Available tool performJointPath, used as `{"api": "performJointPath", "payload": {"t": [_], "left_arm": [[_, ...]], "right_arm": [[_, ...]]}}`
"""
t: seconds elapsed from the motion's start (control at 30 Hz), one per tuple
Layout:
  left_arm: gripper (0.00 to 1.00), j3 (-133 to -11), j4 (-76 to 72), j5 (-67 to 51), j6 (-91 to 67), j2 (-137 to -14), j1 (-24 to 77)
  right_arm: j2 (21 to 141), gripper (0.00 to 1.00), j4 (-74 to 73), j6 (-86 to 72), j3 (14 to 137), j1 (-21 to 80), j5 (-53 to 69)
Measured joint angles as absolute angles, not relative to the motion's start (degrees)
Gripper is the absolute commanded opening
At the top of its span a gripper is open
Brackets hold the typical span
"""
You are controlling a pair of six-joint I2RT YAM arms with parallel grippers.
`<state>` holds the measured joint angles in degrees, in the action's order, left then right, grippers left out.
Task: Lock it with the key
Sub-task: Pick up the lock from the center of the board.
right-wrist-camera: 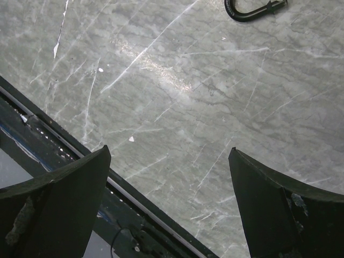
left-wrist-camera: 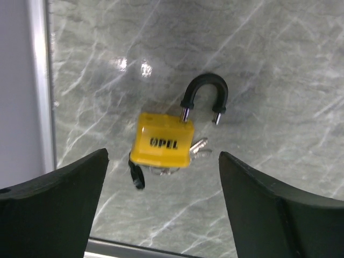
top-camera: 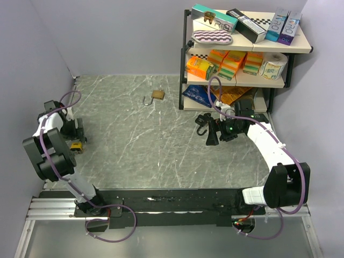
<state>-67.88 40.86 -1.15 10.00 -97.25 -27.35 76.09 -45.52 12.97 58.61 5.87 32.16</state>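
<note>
1. A yellow padlock (left-wrist-camera: 163, 144), marked OPEL, was seen lying flat on the grey marbled table (left-wrist-camera: 269, 64), close to the left wall (left-wrist-camera: 21, 80) and well away from the shelf unit (top-camera: 242, 48) at the far right.
2. Its black shackle (left-wrist-camera: 206, 88) was seen open: one leg was seated in the body and the free end hung clear beside it.
3. A bunch of keys (left-wrist-camera: 198, 146) was seen poking out from under the body; whether one was seated in the keyhole could not be told.
4. The left gripper (left-wrist-camera: 164, 177) was held above the padlock with its claw spread wide. The lock lay between the fingers, touched by neither.
5. The right gripper (right-wrist-camera: 169, 152) was held over bare table near the middle, its claw also spread and nothing in it.
6. The step in hand was judged to be the approach for the first grasp; nothing had yet been locked.
7. The next move was judged to call for the body to be pinched and steadied, so that the shackle could be pressed home and the key turned.
</note>
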Motion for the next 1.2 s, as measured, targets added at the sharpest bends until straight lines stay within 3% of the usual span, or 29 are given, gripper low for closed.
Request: {"api": "performJointPath", "payload": {"t": [0.13, 0.5, 0.8, 0.87, 0.93, 1.03, 1.1, 1.2], "left_arm": [[0.75, -67.88, 40.1, -1.13, 9.96, -100.07, -27.35], [0.59, -67.96, 37.93, 0.58, 9.76, -103.72, -27.35], [0.56, -68.2, 37.21, 1.67, 9.06, -104.92, -27.33], [0.62, -68.2, 37.17, 1.87, 8.64, -104.97, -27.35], [0.74, -68.2, 37.19, 2.33, 8.08, -104.97, -27.35], [0.76, -68.23, 37.3, 2.74, 7.18, -104.97, -27.38], [0.76, -68.25, 37.41, 2.9, 6.37, -104.95, -27.49], [0.67, -68.25, 37.54, 2.87, 5.56, -104.95, -27.55]], "right_arm": [[76.09, 1.0, -45.52, 12.97, 58.61, 5.87, 32.18], [76.09, 1.0, -45.52, 12.95, 58.61, 5.87, 32.14], [76.09, 0.99, -45.52, 12.95, 58.61, 5.89, 32.16], [76.09, 1.0, -45.52, 12.95, 58.61, 5.89, 32.16], [76.09, 0.99, -45.52, 12.95, 58.61, 5.89, 32.16], [76.09, 1.0, -45.52, 12.95, 58.61, 5.91, 32.16], [76.09, 1.0, -45.52, 12.95, 58.61, 5.91, 32.16], [76.09, 0.99, -45.52, 12.95, 58.61, 5.91, 32.16]]}}
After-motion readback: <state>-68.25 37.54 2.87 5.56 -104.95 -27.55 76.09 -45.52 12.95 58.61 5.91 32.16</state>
